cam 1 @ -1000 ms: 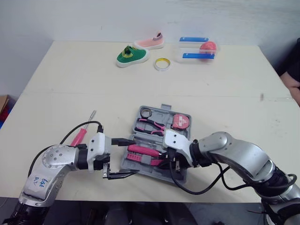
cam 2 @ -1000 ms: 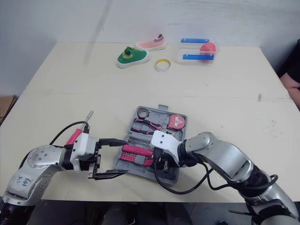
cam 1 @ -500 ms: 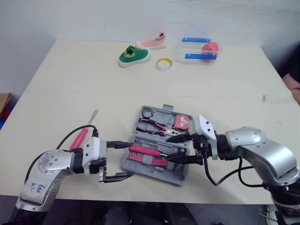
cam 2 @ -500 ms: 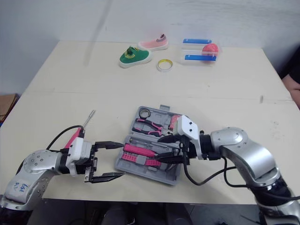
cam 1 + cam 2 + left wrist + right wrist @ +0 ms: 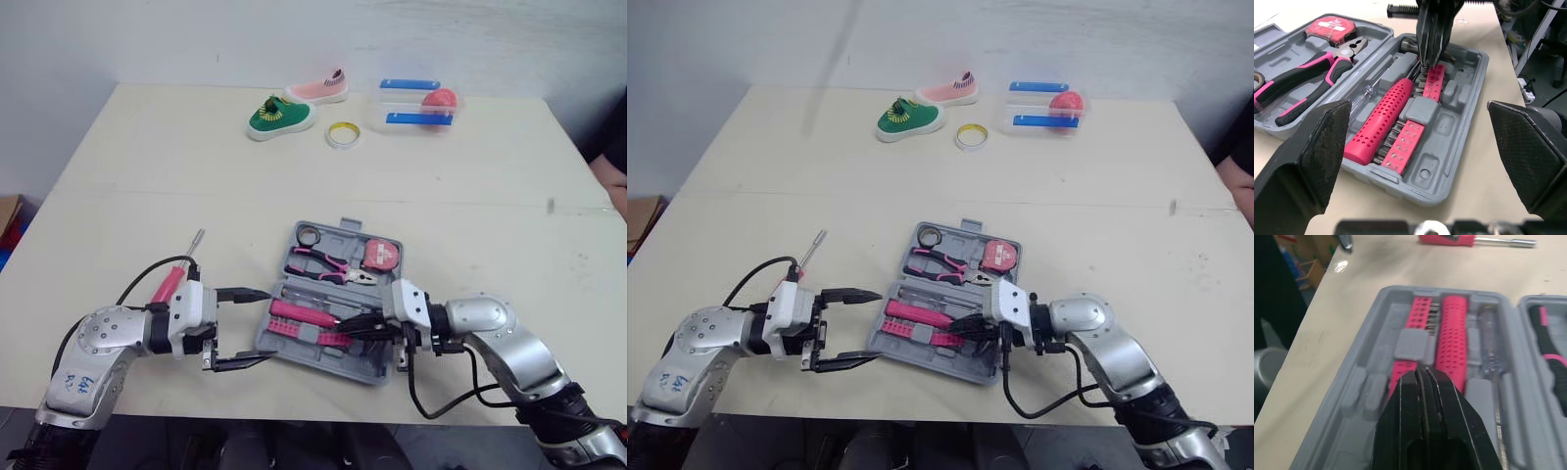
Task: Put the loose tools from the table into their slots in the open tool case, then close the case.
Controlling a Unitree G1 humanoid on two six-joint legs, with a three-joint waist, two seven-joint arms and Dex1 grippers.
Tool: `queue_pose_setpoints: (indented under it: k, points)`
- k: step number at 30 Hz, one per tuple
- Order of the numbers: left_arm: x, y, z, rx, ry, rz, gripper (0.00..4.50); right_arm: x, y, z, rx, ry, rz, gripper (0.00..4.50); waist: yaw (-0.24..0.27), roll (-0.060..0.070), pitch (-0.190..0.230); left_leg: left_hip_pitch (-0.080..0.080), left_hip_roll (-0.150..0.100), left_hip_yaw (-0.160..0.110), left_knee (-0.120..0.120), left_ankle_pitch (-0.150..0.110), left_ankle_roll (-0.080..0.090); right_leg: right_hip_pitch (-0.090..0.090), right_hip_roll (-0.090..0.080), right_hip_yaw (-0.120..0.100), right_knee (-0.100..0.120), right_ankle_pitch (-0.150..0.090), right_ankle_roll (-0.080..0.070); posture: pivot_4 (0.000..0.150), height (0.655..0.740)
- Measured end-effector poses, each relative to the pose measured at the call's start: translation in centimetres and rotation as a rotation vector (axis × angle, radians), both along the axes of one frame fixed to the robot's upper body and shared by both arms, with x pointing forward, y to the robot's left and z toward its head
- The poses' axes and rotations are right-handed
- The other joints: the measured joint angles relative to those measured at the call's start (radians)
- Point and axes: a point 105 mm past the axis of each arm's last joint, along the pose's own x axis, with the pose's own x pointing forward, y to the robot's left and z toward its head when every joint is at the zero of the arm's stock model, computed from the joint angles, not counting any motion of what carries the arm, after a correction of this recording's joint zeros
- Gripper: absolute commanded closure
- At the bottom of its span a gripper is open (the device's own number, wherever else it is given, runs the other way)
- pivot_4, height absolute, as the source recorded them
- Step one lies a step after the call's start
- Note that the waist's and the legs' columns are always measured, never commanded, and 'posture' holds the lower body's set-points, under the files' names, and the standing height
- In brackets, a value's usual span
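Note:
The grey tool case [image 5: 377,367] lies open near the table's front edge. It holds a pink handle [image 5: 1383,120], pink bit strips [image 5: 1405,147], pliers [image 5: 1308,81] and a red tape measure [image 5: 1332,24]. A pink screwdriver [image 5: 176,274] lies loose on the table left of the case, partly behind my left arm. My left gripper [image 5: 266,326] is wide open at the case's left front corner, with nothing between its fingers. My right gripper [image 5: 351,329] is shut and empty, pointing left, its tips over the bit strips at the case's right front.
At the back of the table are a green shoe [image 5: 279,116], a pink shoe [image 5: 315,90], a roll of tape [image 5: 340,133] and a clear box with blue lids and a pink ball [image 5: 416,106]. A person's arm [image 5: 615,157] shows at the right edge.
My right gripper's fingers have closed from open to shut, and they have stayed over the right front of the case. The left gripper stays open, barely moved.

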Motion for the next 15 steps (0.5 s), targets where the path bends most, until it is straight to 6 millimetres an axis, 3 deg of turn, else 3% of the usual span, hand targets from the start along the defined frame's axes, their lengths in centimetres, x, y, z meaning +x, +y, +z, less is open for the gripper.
queue_pose_setpoints:
  k: [15]
  points:
    - [0.39, -0.03, 0.31, 0.012, -0.019, 0.003, 0.0, -0.16, 0.23, -0.87, -0.113, -0.114, 0.07, 4.36, 0.001, -0.001, -0.001, 0.003, 0.0, 0.0, 0.001, 0.0, 0.0, 0.003, 0.0, 0.0, 0.0, 0.0, 0.0, 0.15, 0.74]
